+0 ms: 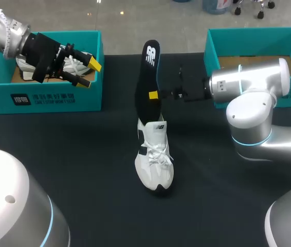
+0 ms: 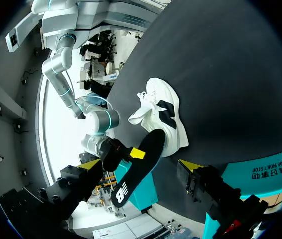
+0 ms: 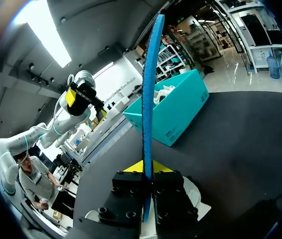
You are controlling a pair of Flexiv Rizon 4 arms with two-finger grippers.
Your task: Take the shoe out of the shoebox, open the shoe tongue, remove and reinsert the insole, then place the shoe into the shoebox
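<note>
Insole step under way: right gripper (image 1: 154,94) is pinching the insole (image 1: 148,72) upright over the shoe (image 1: 155,160), left gripper (image 1: 88,73) hanging open; next, likely seating it flat inside.

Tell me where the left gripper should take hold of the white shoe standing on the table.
Probably across the laced forefoot of the white shoe, coming down from above and from the robot's left. It stands on its sole; the insole rises from its opening, held by the right gripper reaching in from the right, so the heel end is crowded.

Black table (image 1: 84,154); left teal box (image 1: 48,95) holding second white shoe (image 1: 76,62).
</note>
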